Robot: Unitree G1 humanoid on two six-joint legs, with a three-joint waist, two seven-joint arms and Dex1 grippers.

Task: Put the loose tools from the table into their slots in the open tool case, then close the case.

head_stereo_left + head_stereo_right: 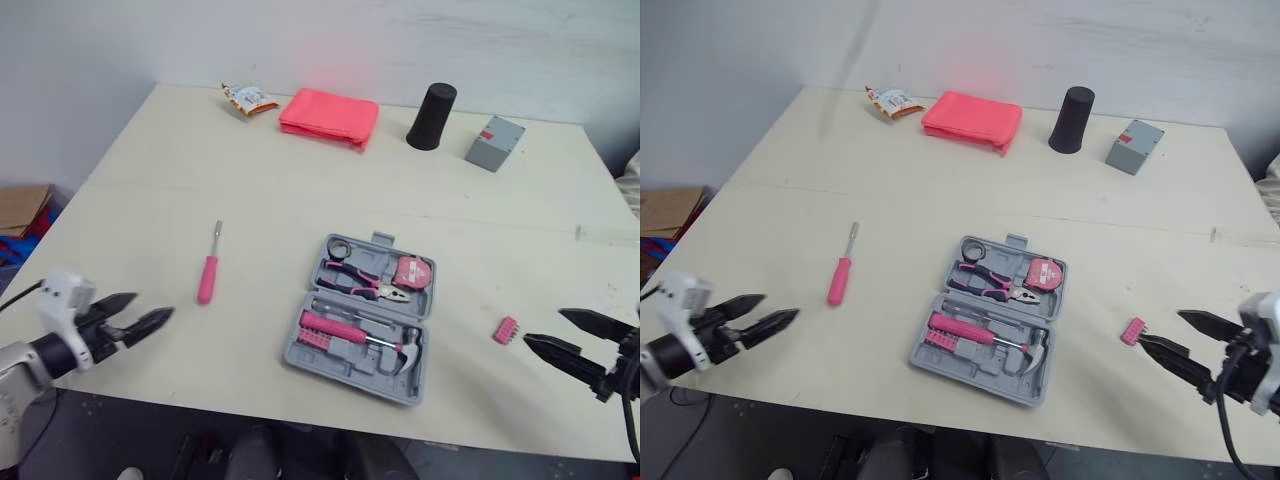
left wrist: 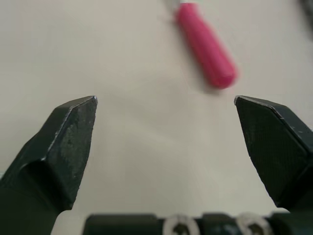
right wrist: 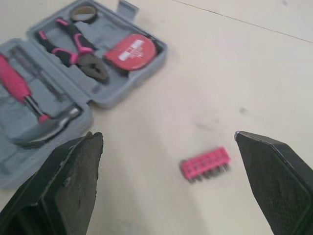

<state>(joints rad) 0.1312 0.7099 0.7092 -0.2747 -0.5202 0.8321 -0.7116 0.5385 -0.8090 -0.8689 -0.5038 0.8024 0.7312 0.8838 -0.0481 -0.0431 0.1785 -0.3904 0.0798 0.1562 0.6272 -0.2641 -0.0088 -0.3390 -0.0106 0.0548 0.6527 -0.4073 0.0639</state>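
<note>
Tool case lies open near the table's near edge. Pink screwdriver lies loose to its left, pink bit holder loose to its right. Left gripper and right gripper are both spread wide and empty.

Left tool fingers spread wide, right tool fingers spread wide, both low, apart

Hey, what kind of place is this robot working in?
Likely a lab or test room: a plain table against a bare wall, staged with an open tool case, cardboard beside the table.
</note>
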